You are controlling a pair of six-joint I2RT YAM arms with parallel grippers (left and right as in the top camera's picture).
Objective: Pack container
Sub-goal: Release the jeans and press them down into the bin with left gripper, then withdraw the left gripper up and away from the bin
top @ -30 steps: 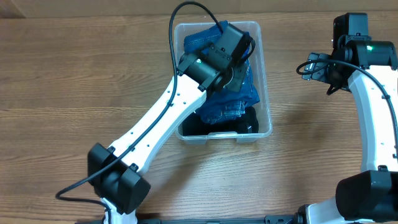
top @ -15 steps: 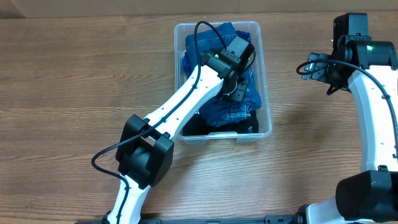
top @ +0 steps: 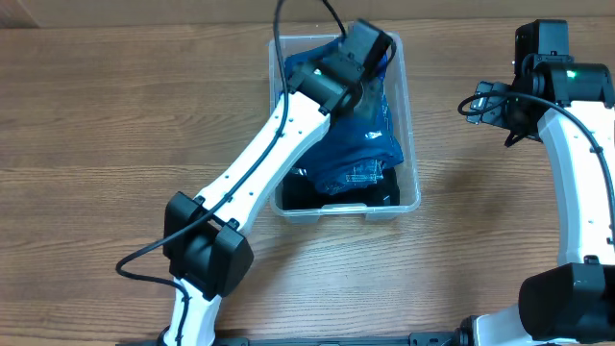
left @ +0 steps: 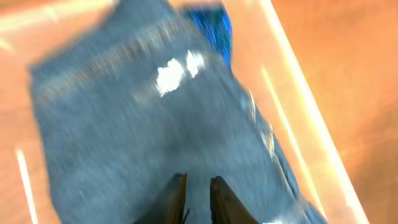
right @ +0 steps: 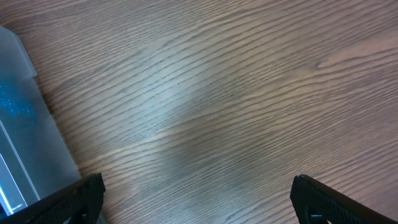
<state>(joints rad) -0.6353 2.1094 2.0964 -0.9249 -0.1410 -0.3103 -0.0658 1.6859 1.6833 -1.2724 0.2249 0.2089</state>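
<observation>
Left end effector (top: 373, 46) reaches over the clear rectangular plastic container (top: 411, 183), which sits mid-way across the brown wooden worktop (top: 115, 115), stuffed with blue denim garments (top: 370, 144). The right end effector (top: 540, 37) hovers well apart from it. Left wrist view, blurred: fingers a narrow slit apart over denim. Right wrist view: fingers spread wide above the worktop, container corner at left.

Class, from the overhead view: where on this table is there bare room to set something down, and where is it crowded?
Free: the wide bare tabletop left of the container, and the strip between the container and the right arm. Crowded: inside the container, filled with blue clothing, the left arm reaching over it.
</observation>
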